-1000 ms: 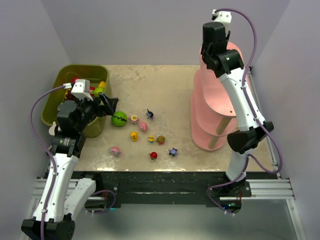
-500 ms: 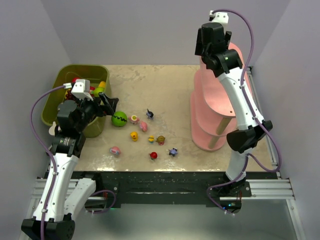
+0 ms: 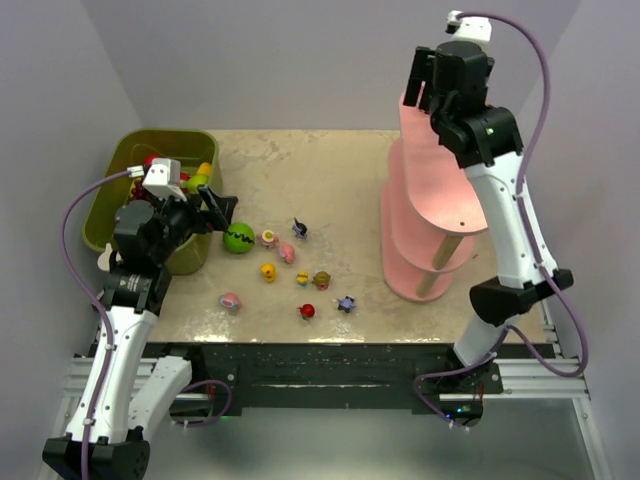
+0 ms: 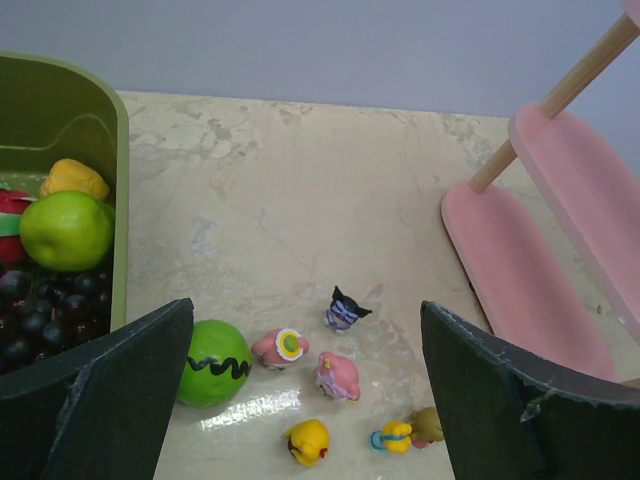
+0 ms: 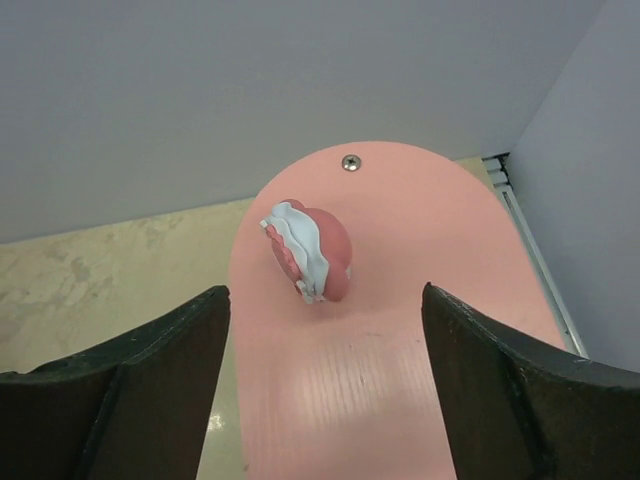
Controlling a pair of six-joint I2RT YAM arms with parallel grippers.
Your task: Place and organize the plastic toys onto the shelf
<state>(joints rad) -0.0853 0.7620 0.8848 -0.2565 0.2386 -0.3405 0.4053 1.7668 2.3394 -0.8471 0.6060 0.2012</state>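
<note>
One toy (image 5: 308, 250) lies on the shelf (image 5: 400, 340) top.

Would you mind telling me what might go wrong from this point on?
The pink toy lies near the edge of the shelf's top board, below the open right gripper; a careless move may knock it off. The green ball sits beside the loose toys; the open left gripper might nudge it into them.

Bright even light; soft shadows; glare patch on tabletop (image 4: 243, 408); sharp focus.

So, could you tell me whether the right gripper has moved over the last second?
Yes, the right gripper shifted rightward relative to the shelf.
</note>
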